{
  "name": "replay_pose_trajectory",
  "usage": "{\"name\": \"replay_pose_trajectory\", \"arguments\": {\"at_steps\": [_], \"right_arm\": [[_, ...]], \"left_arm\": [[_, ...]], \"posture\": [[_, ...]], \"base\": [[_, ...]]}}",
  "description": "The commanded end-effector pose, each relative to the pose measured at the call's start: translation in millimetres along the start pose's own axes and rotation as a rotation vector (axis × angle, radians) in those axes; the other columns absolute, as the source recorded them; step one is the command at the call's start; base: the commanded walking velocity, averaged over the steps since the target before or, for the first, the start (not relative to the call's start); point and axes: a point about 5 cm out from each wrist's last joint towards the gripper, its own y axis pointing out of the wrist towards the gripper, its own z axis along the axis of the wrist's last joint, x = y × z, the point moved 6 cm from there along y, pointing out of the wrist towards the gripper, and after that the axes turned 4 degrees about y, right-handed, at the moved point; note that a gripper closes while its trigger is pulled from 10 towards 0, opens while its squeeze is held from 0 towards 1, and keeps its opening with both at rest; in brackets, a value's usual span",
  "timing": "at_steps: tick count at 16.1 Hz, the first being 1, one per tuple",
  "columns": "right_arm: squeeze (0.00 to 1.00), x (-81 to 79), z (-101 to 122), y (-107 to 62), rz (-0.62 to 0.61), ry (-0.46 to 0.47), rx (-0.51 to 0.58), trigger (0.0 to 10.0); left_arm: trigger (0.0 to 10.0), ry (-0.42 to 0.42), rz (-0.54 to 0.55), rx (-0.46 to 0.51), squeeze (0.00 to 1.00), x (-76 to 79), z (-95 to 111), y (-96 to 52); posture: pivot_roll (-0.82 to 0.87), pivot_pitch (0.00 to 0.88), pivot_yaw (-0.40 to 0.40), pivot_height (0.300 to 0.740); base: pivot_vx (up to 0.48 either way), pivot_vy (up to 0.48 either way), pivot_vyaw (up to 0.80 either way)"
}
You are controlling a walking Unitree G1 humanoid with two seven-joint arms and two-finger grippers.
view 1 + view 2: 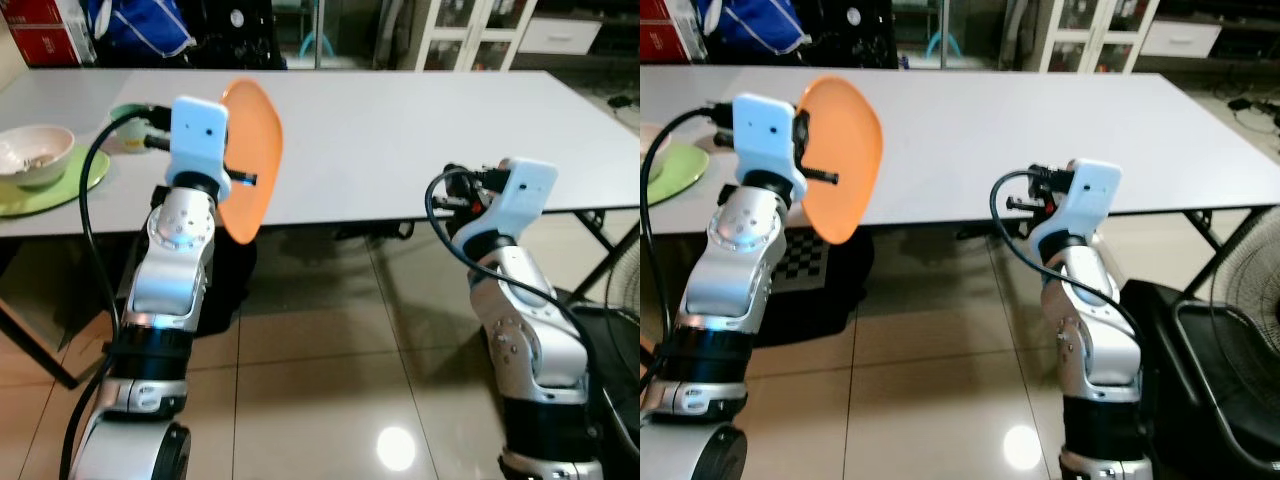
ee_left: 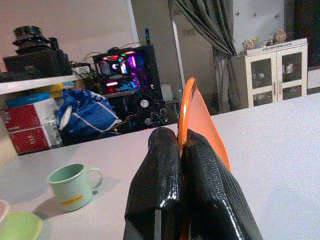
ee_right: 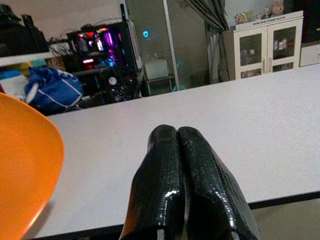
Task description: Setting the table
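Note:
My left gripper [image 2: 180,137] is shut on the rim of an orange plate [image 1: 250,160]. It holds the plate on edge, upright, over the near edge of the white table [image 1: 400,130]. A pale bowl [image 1: 35,152] rests on a light green plate [image 1: 60,190] at the table's left end. Beside them stands a mint green mug [image 2: 75,185]. My right gripper [image 3: 177,131] is shut with nothing in it. It is raised at the table's front edge, to the right of the orange plate [image 3: 25,165].
The table's middle and right are bare white surface. Black table legs [image 1: 40,345] slant down to the tiled floor on the left. A fan [image 1: 1250,290] stands low on the right. Shelves, a blue bag [image 2: 85,117] and a white cabinet [image 2: 270,70] lie behind the table.

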Motion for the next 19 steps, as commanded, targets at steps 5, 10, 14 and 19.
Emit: {"name": "replay_pose_trajectory", "arguments": {"at_steps": [5, 10, 14, 19], "right_arm": [[0.0, 0.4, -9.2, -3.2, 0.023, -0.016, -0.058, 10.0], [0.0, -2.6, -11.2, -4.8, 0.043, -0.024, -0.073, 10.0], [0.0, -14.4, -18.7, -9.1, 0.125, -0.021, -0.121, 10.0], [0.0, -15.2, -51.0, -21.8, 0.146, -0.051, -0.279, 10.0]], "left_arm": [[10.0, -0.042, -0.072, 0.09, 0.0, 24.7, 24.5, 7.7], [10.0, -0.108, -0.123, 0.077, 0.0, 41.2, 19.4, 11.1], [10.0, -0.13, -0.131, 0.058, 0.0, 43.1, 12.1, 16.6], [10.0, -0.28, -0.13, -0.032, 0.0, 49.5, -13.1, 26.0]], "posture": [[0.01, 0.0, -0.013, 0.74], [0.0, 0.0, -0.008, 0.74], [-0.01, 0.0, -0.006, 0.74], [-0.03, 0.0, -0.006, 0.74]], "base": [[0.385, 0.0, 0.0], [0.385, 0.0, 0.0], [0.382, 0.0, 0.0], [0.38, 0.0, 0.0]]}}
